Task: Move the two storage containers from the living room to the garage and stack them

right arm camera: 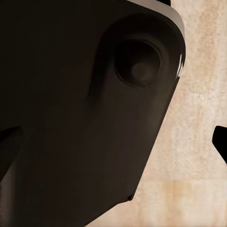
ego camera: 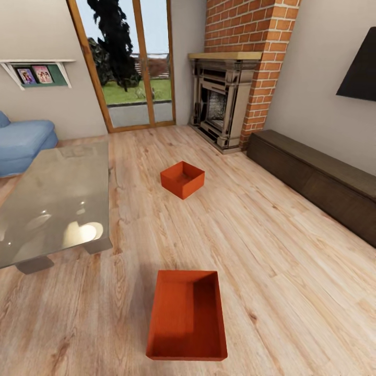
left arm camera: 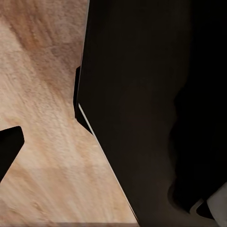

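Nearest container: one orange-red storage container [ego camera: 187, 316] sits on the light wood plank floor [ego camera: 292, 250] close in front of the robot, open side up, nothing inside.
Far container: a second, matching storage container [ego camera: 182, 179] rests on the same floor further off, toward the brick fireplace [ego camera: 230, 89], well apart from the near one and turned at an angle to it.
Count: two containers, both on the planks, neither stacked.
Room: living room, with a glass coffee table [ego camera: 55, 201] on the left, a blue sofa [ego camera: 23, 143] beyond it, wood-framed glass doors [ego camera: 128, 68] at the far wall, a low dark cabinet [ego camera: 313, 180] along the right wall and a dark screen [ego camera: 360, 68] above it.
Wall shelf: one shelf [ego camera: 36, 70] at far left holding two framed pictures.
Grippers: I cannot tell whether either is spread or closed; both wrist views are mostly blocked by dark robot housing over wood planks, and nothing is seen held.
Progress: judging by how things lie, the task is at its very beginning; neither container is picked up.
Remaining: grasp a container, likely the near one, carry it to the garage, set it down, return for the other and stack it on top.
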{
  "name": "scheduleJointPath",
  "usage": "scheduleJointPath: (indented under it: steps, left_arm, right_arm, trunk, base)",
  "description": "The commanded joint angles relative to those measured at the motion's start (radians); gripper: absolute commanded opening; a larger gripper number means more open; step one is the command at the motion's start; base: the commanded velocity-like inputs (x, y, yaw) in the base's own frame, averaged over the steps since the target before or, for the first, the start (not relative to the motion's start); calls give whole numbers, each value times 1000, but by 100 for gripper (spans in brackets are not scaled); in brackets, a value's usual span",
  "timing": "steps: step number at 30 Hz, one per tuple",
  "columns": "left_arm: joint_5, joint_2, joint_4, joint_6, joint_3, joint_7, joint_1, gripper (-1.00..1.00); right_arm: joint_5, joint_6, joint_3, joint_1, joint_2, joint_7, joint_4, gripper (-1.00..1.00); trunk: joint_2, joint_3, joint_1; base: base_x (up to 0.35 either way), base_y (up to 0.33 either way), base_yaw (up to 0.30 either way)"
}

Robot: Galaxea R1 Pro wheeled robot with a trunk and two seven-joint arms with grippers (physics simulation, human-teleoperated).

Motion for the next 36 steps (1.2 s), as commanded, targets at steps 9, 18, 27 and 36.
scheduleJointPath:
  steps: [9, 18, 27, 36]
  left_arm:
    - [6, 0, -1, 2, 2, 1, 0, 100]
    - [6, 0, -1, 2, 2, 1, 0, 100]
    - [6, 0, -1, 2, 2, 1, 0, 100]
    - [6, 0, -1, 2, 2, 1, 0, 100]
  right_arm:
    - [-10, -9, 6, -1, 2, 5, 3, 100]
    - [-10, -8, 8, -1, 2, 5, 3, 100]
    - [-10, -7, 8, -1, 2, 5, 3, 100]
    - [-10, -7, 8, -1, 2, 5, 3, 100]
  trunk:
    - [0, -8, 0]
    - [0, -22, 0]
    - [0, -37, 0]
    - [0, -51, 0]
  base:
    - [0, 0, -2]
    - [0, 0, 0]
    - [0, 0, 0]
    - [0, 0, 0]
